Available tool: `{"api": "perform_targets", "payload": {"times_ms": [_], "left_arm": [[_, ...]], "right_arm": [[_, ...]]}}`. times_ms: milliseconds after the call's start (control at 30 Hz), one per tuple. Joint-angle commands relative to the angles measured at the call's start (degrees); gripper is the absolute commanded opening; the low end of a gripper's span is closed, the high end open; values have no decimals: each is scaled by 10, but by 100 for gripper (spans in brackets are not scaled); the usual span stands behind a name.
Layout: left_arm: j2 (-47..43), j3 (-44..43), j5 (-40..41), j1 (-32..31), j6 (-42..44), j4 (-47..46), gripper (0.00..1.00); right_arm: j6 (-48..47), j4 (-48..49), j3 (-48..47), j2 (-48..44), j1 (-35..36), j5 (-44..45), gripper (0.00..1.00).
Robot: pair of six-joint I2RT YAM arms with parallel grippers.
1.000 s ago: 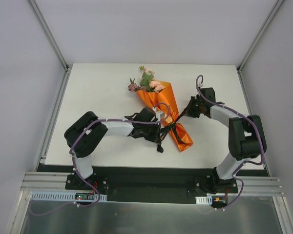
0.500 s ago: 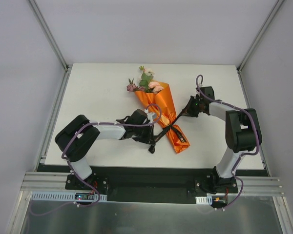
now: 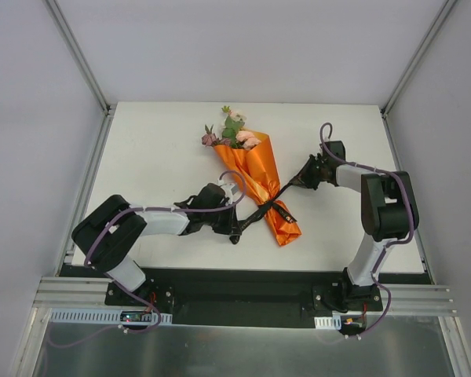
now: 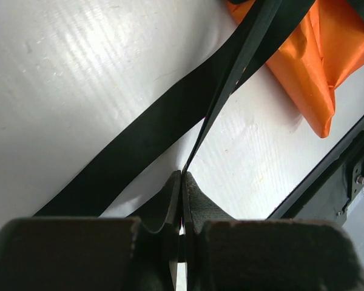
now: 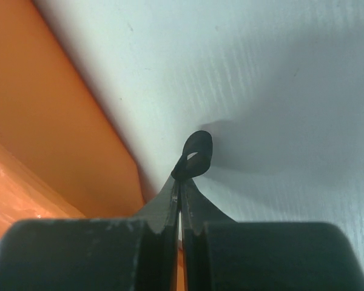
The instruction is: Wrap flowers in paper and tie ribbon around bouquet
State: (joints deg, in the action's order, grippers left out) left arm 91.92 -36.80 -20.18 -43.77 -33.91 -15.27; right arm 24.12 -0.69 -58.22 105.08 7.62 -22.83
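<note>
Here, the ribbon [image 4: 145, 130] across the bouquet [image 3: 255, 166] is pinched tight by the closed left gripper [image 4: 182, 174] and right gripper [image 5: 180, 176].

text: none readable | ribbon [image 4: 151, 133]: no legible print
</note>
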Motion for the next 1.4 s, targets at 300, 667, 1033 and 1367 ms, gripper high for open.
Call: {"api": "perform_targets", "payload": {"times_ms": [300,667,1033,1367], "left_arm": [[-67,89,64,17,-25,69,0],[-77,27,-39,53,18,96,0],[-213,-33,-186,100,52,145,54],[-358,-127,-188,125,90,234,87]], "right_arm": [[65,111,10,16,-44,64,0],[-28,48,-7,-29,-29,6,1],[-144,-233,-74,-182,23,58,70],[-207,-409,-39,-447,107,187,78]]}}
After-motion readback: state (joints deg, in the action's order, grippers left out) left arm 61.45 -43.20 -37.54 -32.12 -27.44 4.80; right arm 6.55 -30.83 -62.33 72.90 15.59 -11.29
